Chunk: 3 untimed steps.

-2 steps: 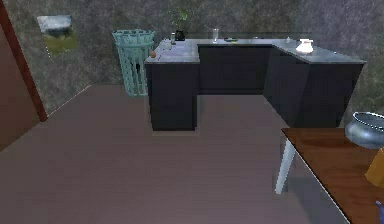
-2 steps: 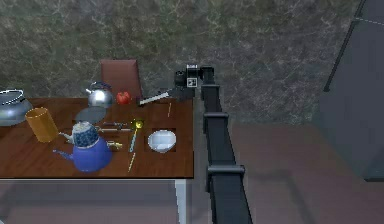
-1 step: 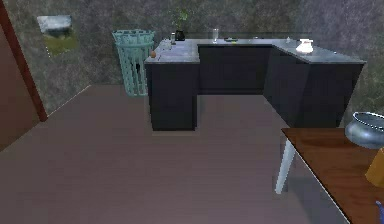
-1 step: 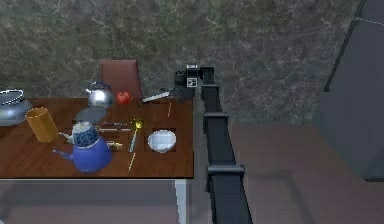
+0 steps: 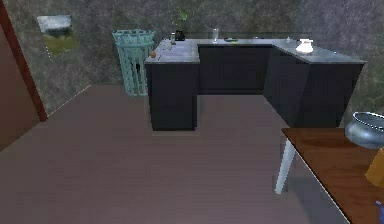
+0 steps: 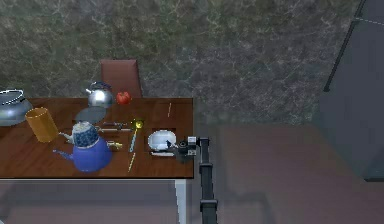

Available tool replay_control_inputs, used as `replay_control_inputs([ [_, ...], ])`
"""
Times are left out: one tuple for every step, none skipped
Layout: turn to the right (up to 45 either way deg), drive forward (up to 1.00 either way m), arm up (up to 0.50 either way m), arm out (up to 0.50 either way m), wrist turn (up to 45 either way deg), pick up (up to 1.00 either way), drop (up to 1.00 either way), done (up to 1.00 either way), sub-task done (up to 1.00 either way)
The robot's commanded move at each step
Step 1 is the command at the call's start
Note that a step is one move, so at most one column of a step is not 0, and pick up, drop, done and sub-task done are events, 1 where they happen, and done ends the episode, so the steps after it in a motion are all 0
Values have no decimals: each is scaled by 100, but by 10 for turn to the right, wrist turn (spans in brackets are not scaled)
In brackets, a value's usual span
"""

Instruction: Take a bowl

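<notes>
A shallow white bowl (image 6: 159,141) lies near the right end of the brown table (image 6: 30,160) in the arm side view. My gripper (image 6: 178,150) is at the bowl's right side, at the end of the dark arm bar (image 6: 207,190). With the bowl on the tabletop right at the fingers, I cannot tell whether the gripper holds anything. A blue-and-white patterned teapot (image 6: 85,130) stands farther left, just behind a blue kettle (image 6: 90,153).
The table also carries a grey pot (image 6: 10,106), an orange cup (image 6: 42,124), a silver kettle (image 6: 98,95), a red apple (image 6: 123,98) and thin utensils (image 6: 133,138). A chair (image 6: 120,72) stands behind it. Ahead are a dark U-shaped counter (image 5: 230,70), a teal bin (image 5: 132,60) and open floor.
</notes>
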Motion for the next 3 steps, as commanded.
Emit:
replay_control_inputs([
  [0,0,0,0,0,100,0,0,0],
  [0,0,10,0,0,0,0,0,0],
  [0,0,0,0,0,0,0,100,0],
])
